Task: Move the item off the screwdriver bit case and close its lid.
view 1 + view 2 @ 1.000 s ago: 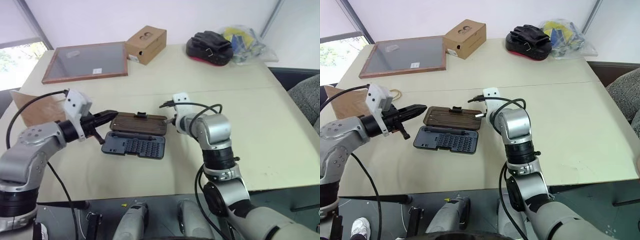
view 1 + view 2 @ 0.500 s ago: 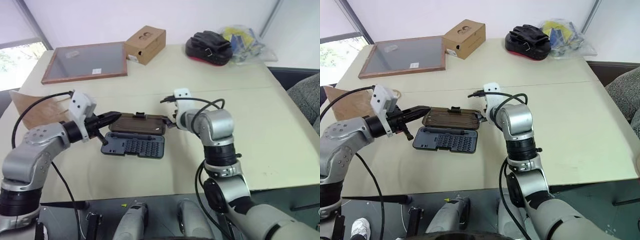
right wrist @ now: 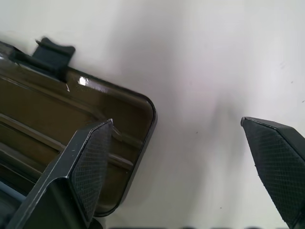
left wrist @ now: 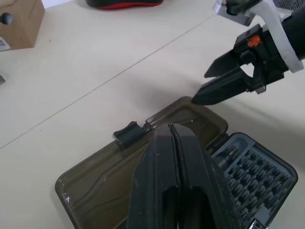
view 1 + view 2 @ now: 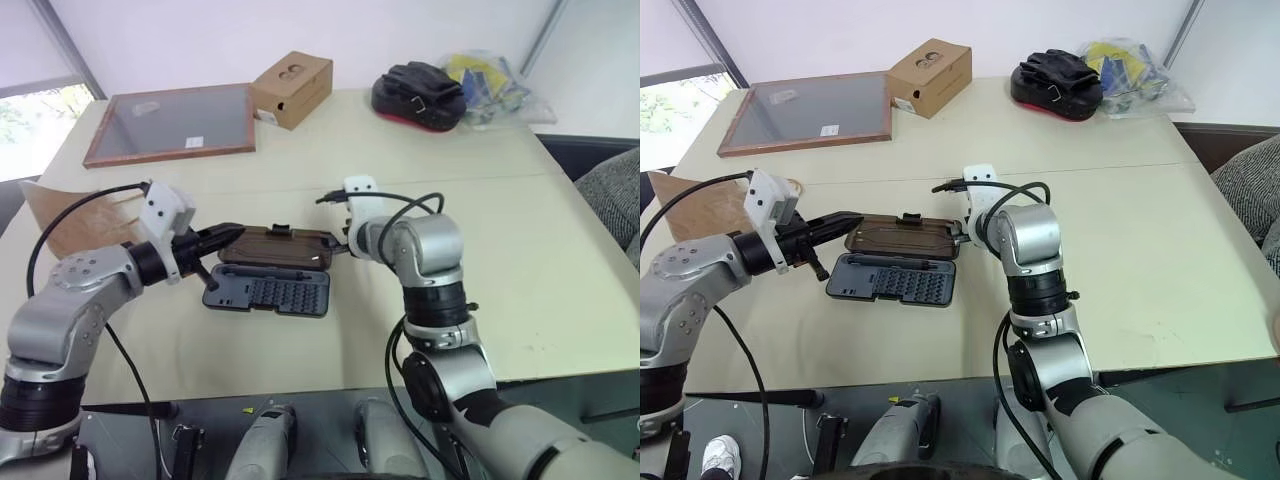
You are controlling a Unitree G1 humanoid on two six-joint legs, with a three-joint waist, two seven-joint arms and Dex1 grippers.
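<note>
The screwdriver bit case lies open mid-table, its dark grey-blue base (image 5: pixel 268 293) full of bits towards me and its lid (image 5: pixel 278 248), smoky brown, flat behind it with the latch tab (image 3: pixel 52 55) on the far edge. My left gripper (image 5: pixel 226 237) is shut, empty, its tip over the lid's left end (image 4: pixel 95 186). My right gripper (image 5: pixel 338 247) stands open at the lid's right end; one finger (image 3: pixel 90 162) sits over the lid's corner, the other (image 3: pixel 276 157) over bare table. The item, a brown paper bag (image 5: pixel 68 214), lies at the table's left edge, off the case.
At the back stand a wood-framed dark board (image 5: pixel 172 122), a brown cardboard box (image 5: pixel 291 88), a black and red bundle (image 5: pixel 420 92) and a clear plastic bag (image 5: pixel 492 84). A grey chair (image 5: pixel 615 195) is beyond the right edge. Bare table lies to the case's right.
My right gripper has gone from shut to wide open at the lid's right end. The left gripper has stayed shut at the lid's left end; the case has not moved.
</note>
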